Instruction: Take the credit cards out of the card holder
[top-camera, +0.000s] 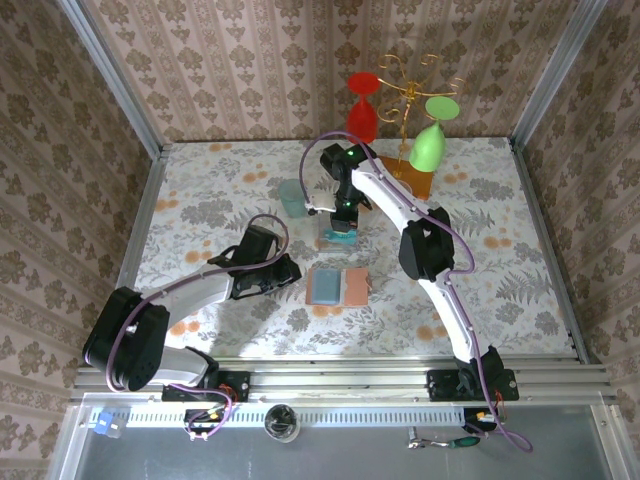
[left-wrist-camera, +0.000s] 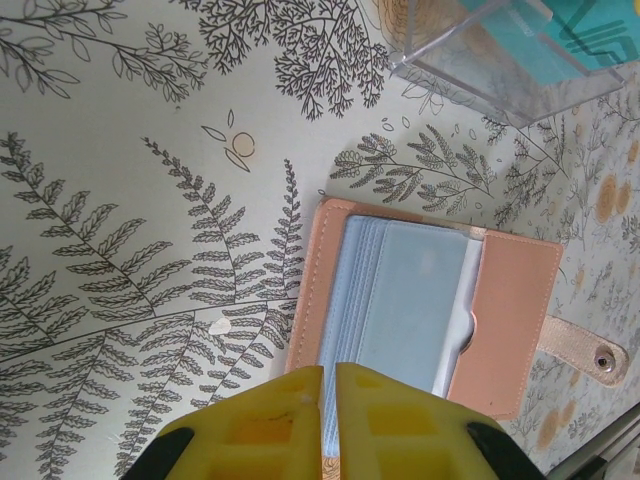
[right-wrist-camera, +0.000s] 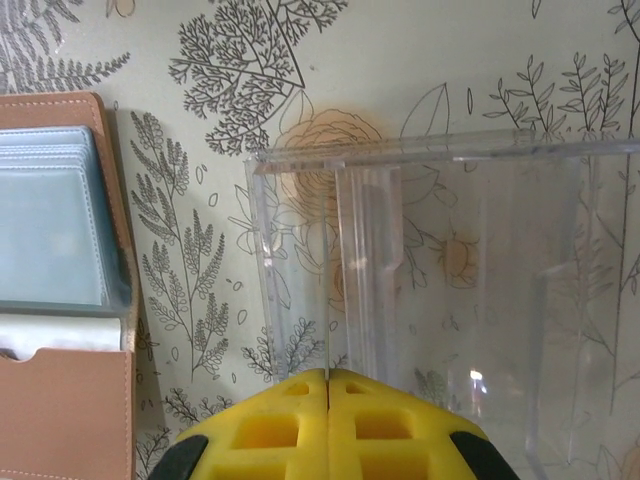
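Note:
The card holder (top-camera: 338, 286) lies open on the flowered cloth, tan outside with grey-blue pockets (left-wrist-camera: 400, 300), its near end also at the left of the right wrist view (right-wrist-camera: 50, 230). My left gripper (top-camera: 290, 268) sits at its left end, yellow fingers (left-wrist-camera: 328, 372) shut to a thin slit over the pocket edges; whether they touch it I cannot tell. My right gripper (top-camera: 340, 232) hangs over a clear plastic box (right-wrist-camera: 450, 300) just beyond the holder. Its jaws (right-wrist-camera: 329, 372) are shut on a credit card (right-wrist-camera: 330, 260) seen edge-on; its teal face (left-wrist-camera: 590, 35) shows through the box.
A teal tumbler (top-camera: 292, 198) stands left of the right gripper. At the back is a gold glass rack (top-camera: 405, 90) on an orange base (top-camera: 420, 180), with a red (top-camera: 362, 100) and a green glass (top-camera: 432, 140). The holder's snap tab (left-wrist-camera: 590, 355) sticks out sideways.

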